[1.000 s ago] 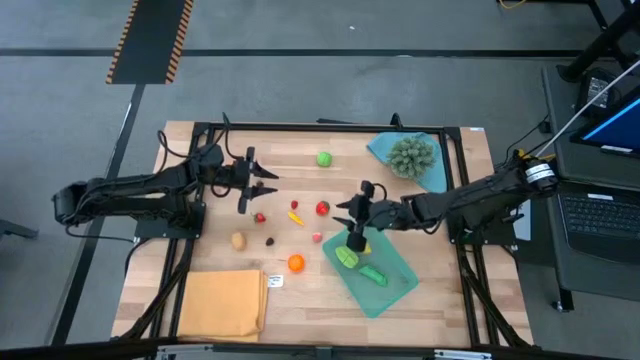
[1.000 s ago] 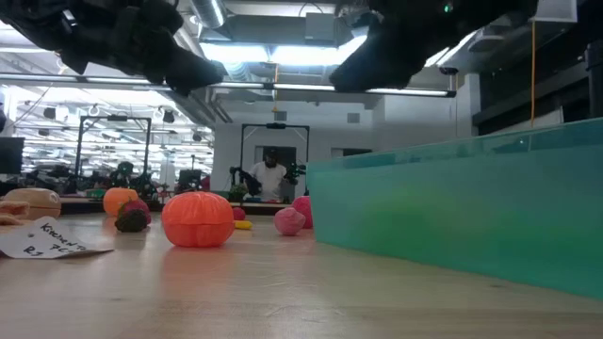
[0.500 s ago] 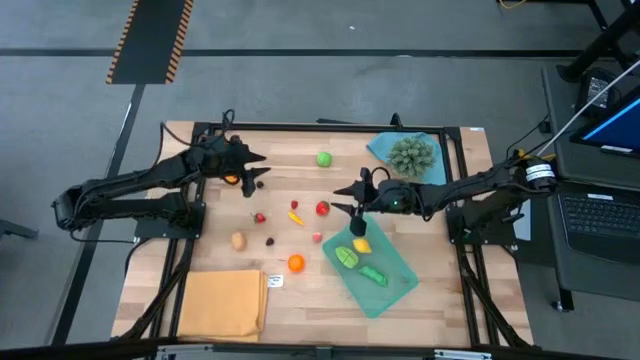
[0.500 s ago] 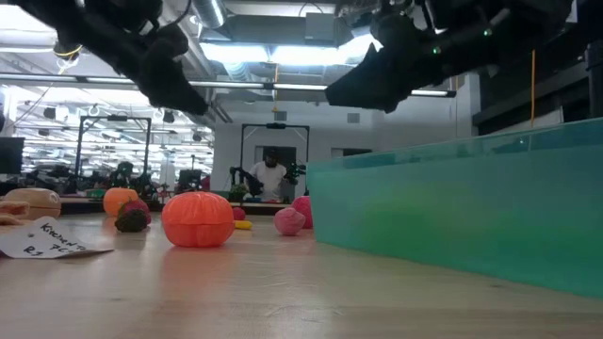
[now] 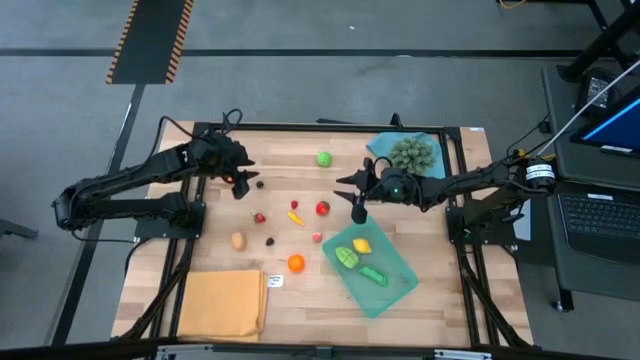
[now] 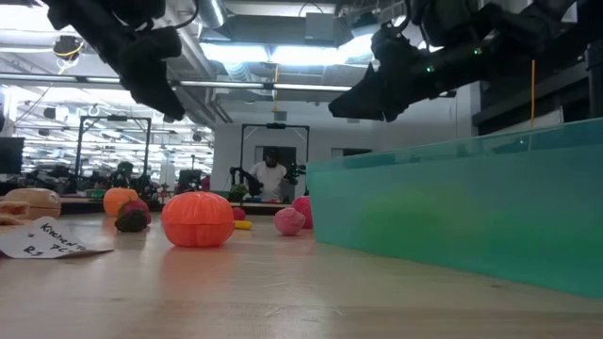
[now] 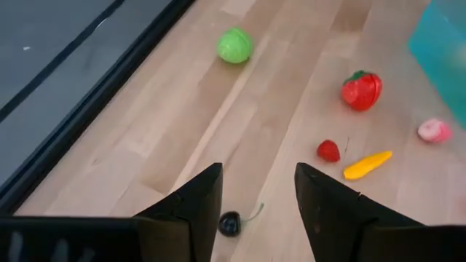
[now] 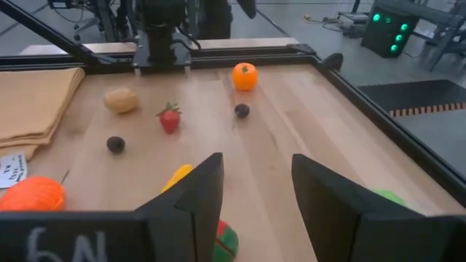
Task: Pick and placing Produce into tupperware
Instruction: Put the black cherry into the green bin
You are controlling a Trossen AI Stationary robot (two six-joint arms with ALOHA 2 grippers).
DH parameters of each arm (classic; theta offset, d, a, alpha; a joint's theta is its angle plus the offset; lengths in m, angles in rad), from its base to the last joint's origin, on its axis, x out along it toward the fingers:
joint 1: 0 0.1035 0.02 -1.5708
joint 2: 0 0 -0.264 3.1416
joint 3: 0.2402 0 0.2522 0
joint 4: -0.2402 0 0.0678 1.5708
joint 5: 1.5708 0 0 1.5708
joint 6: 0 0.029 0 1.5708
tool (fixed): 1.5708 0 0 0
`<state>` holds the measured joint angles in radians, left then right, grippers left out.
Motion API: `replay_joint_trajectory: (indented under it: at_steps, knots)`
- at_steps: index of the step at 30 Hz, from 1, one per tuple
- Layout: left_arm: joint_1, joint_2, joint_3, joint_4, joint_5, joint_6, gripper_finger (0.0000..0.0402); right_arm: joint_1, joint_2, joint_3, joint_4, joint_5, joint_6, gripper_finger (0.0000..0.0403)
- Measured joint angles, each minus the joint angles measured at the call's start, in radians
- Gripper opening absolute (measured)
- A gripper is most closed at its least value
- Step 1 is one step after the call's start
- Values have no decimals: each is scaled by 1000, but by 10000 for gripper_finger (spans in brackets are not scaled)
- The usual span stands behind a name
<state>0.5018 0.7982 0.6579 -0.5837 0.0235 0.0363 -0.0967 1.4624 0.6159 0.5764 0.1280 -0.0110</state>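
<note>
Light: bright, even, from overhead; ceiling strips glare in the low view.
Shadows: short and soft under the arms.
Focus: the tupperware (image 6: 471, 202) looms soft; the left wrist view's fingers (image 7: 191, 207) are blurred.

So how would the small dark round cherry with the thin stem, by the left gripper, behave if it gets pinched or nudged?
The small dark round cherry with the thin stem looks smooth and nearly spherical, so a nudge would probably roll it across the wooden table. The open left gripper is far wider than it, so an off-centre pinch might squirt it out. It is likely very light.
</note>
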Motion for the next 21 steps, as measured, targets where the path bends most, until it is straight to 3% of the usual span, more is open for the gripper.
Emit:
replay_joint_trajectory:
  at_steps: [9,14,21]
  knots:
    - [0,0,0,-58,-1,9,165,-28,0,0,-4,0,5,166]
    - [-11,25,0,-55,-10,105,165,-35,0,0,-4,0,0,166]
    - [-55,183,0,-47,-147,234,165,-40,0,0,-4,0,0,166]
